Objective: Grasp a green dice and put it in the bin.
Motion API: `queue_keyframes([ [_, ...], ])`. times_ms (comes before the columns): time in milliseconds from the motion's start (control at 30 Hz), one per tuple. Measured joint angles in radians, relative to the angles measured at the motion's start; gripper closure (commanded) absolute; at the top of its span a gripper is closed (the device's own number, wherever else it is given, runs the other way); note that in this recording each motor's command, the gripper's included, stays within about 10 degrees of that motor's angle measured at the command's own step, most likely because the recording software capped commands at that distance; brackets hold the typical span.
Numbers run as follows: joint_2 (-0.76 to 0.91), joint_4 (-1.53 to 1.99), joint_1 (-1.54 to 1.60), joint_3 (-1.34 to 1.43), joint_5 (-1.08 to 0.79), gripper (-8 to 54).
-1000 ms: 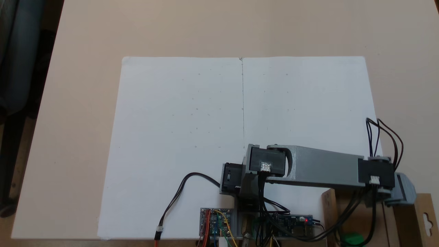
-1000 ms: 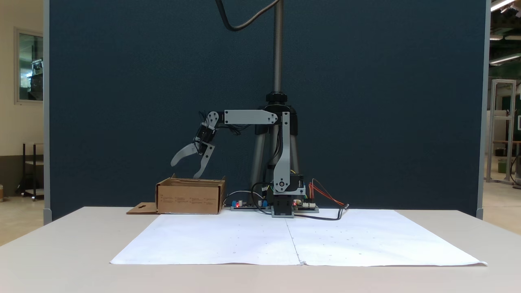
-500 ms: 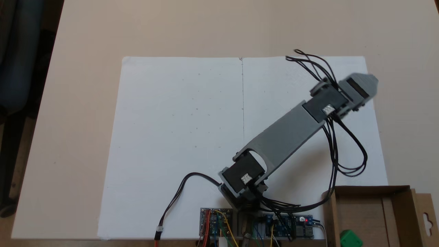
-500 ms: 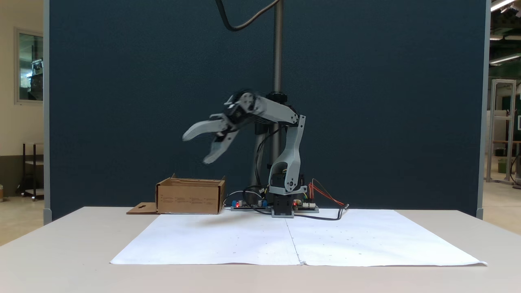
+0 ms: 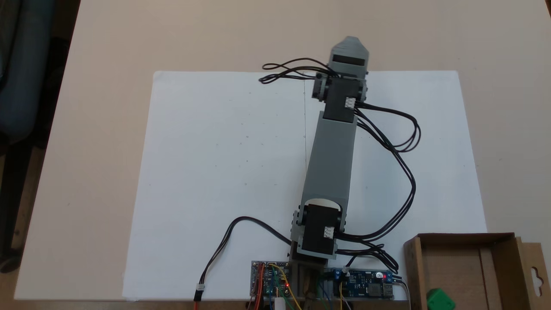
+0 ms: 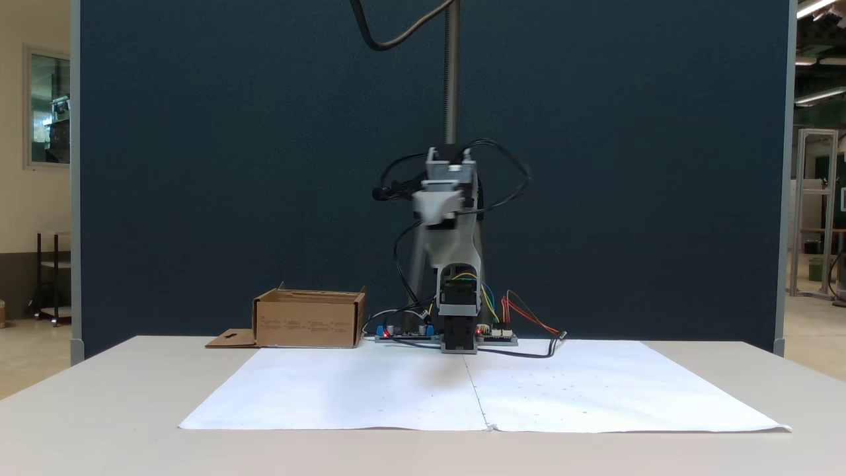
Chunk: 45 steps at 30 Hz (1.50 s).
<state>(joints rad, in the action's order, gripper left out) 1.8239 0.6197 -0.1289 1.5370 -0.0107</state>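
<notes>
Green dice (image 5: 440, 299) inside bin (image 5: 503, 262); pincer (image 5: 349, 45) well apart.

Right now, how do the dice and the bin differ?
The dice is bright green; the bin is brown cardboard. The dice is a small solid-looking cube; the bin is far larger, an open-topped box with low walls and a slotted side flap. The dice lies inside the bin, by its near-left corner in the top-down fixed view; the bin rests on the table. Both are boxy and free of the arm.
</notes>
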Motion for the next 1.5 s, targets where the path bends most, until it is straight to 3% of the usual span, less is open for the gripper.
queue_keyframes([
  [400, 0.087, -0.374, 0.232, 0.141, 0.002, 2.4],
  [633, 0.245, -0.600, 0.216, 0.302, 0.002, 1.8],
  [833, 0.259, -0.769, 0.052, 0.411, 0.002, 1.8],
  [1167, 0.419, -1.063, 0.026, 0.630, 0.002, 2.0],
  [1500, 0.433, -1.364, 0.043, 0.864, 0.002, 2.1],
])
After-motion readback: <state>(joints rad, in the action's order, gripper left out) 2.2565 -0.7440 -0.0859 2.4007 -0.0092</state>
